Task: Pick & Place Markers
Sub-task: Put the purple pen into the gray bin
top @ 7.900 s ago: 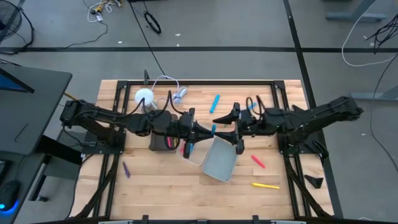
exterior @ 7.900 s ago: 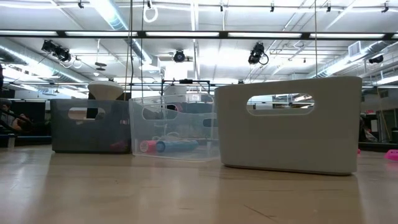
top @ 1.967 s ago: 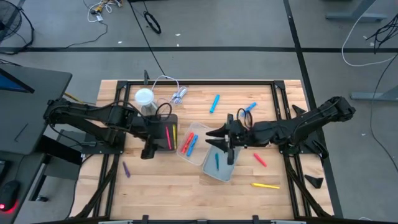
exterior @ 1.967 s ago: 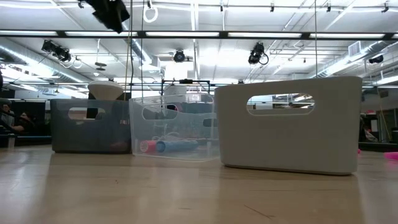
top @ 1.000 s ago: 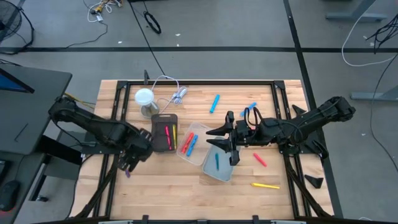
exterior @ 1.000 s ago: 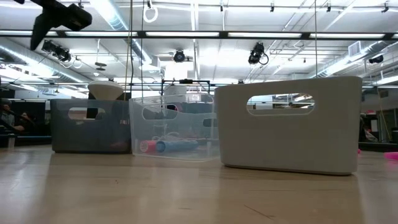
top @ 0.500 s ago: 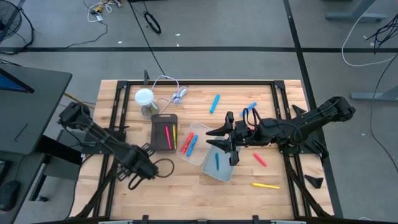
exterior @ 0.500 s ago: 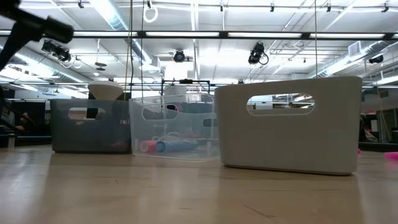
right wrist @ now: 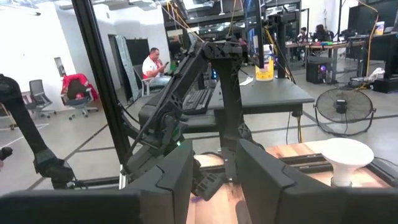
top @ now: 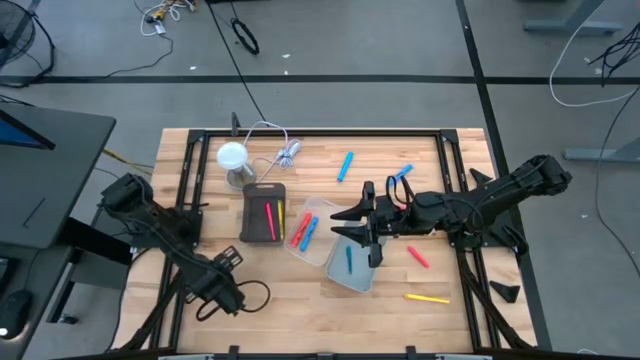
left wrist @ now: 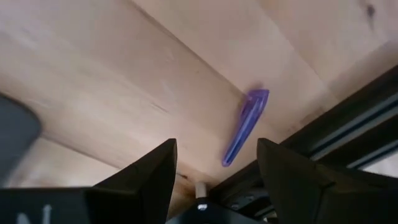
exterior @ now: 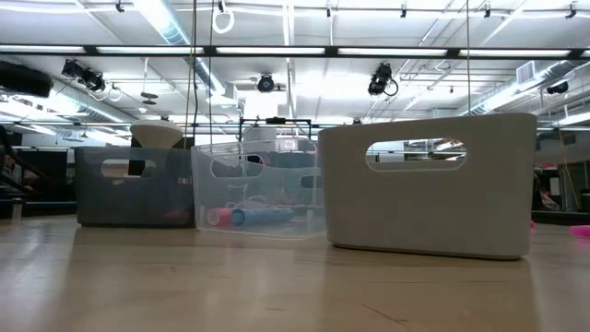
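A purple marker [left wrist: 246,127] lies flat on the wood near the table's left front rail. My left gripper [left wrist: 216,157] hangs over it, pointing down and open, one finger on either side of the marker's near end without touching it. In the high view this arm [top: 214,288] hides the marker. My right gripper [top: 357,228] hovers level over the white bin [top: 366,274], open with nothing between its fingers. Loose markers lie on the table: blue [top: 345,165], blue [top: 402,175], red [top: 415,257] and yellow [top: 427,297].
Three bins stand mid-table: a dark one [top: 262,189] holding pink and yellow markers, a clear one [top: 318,206] with red and blue ones, and the white one with a blue marker. A white lamp [top: 232,156] and a cable bundle [top: 288,152] sit at the far left. Black frame rails [top: 175,290] run along the table's sides.
My left gripper has swung from beside the dark bin toward the table's near left corner and come down over the purple marker, turning as it went; it has opened. My right gripper has kept still.
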Controlling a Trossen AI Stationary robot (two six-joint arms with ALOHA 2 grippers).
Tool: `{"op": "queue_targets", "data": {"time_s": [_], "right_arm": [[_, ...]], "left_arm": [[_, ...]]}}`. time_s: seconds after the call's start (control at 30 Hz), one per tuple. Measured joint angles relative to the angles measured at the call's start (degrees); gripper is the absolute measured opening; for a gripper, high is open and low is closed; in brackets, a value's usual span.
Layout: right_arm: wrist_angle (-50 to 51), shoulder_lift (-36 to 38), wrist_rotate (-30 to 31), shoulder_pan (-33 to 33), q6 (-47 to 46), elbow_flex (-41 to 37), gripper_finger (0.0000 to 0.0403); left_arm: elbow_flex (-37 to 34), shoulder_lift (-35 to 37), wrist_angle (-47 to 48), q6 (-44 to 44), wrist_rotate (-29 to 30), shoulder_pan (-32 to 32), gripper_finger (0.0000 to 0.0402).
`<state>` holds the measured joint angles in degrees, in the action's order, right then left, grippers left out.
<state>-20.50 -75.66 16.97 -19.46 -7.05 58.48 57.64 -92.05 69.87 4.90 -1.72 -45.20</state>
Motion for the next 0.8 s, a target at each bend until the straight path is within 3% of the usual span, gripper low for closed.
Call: {"op": "queue_targets", "data": {"time_s": [0.47,0.8], "right_arm": [[2.7,0.0,0.0,0.0,-3.2,0.0,0.0126],[3.3,0.0,0.0,-0.1,-4.5,0.0,0.0126]], "left_arm": [[-9.4,0.0,-4.1,-5.4,-2.9,-5.9,0.0227],[-13.1,0.2,-10.5,-6.7,-0.6,-6.9,0.0206]]}}
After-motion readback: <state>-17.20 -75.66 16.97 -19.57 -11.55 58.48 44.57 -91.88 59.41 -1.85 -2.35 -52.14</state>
